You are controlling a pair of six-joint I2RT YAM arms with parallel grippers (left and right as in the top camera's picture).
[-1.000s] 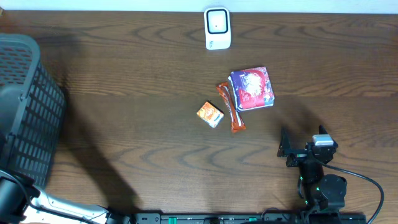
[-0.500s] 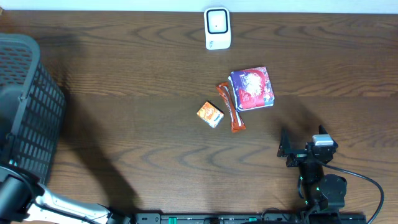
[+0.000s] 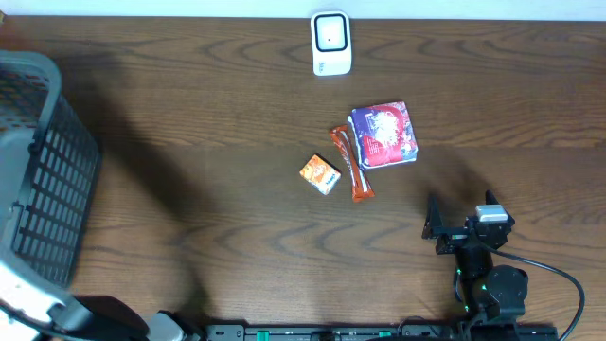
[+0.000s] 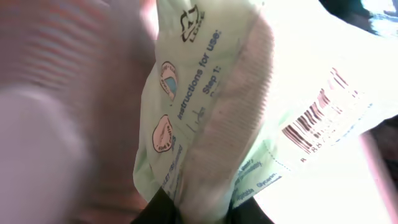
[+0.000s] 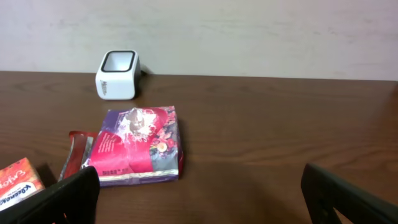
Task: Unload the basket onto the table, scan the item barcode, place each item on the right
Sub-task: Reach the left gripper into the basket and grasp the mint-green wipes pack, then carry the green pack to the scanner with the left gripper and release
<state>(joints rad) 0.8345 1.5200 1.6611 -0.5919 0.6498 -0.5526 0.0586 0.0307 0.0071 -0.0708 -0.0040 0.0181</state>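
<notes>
**Pale green printed plastic sachet [image 4: 205,112] before the left wrist camera, barcode exposed**

The sachet fills the left wrist view, creased along a fold that runs from upper right to the bottom edge. Its black barcode [image 4: 311,127] sits on the right-hand panel, with the bars set obliquely. The left claw is clenched on the sachet; a dark shape [image 4: 199,213] meets the fold at the bottom edge. The overhead view does not show the sachet.

The white box-shaped scanner [image 3: 330,43] stands at the far edge of the table, well apart from the left arm [image 3: 38,317] at the near left corner. The right claw [image 3: 454,227], fingers spread wide and holding nothing, is the nearer to it.

The grey plastic mesh basket [image 3: 38,170] stands at the left; its contents are hidden. Near the table's middle lie a small orange box [image 3: 320,173], an orange-red bar wrapper [image 3: 351,163] and a purple-and-red pouch [image 3: 383,134].
</notes>
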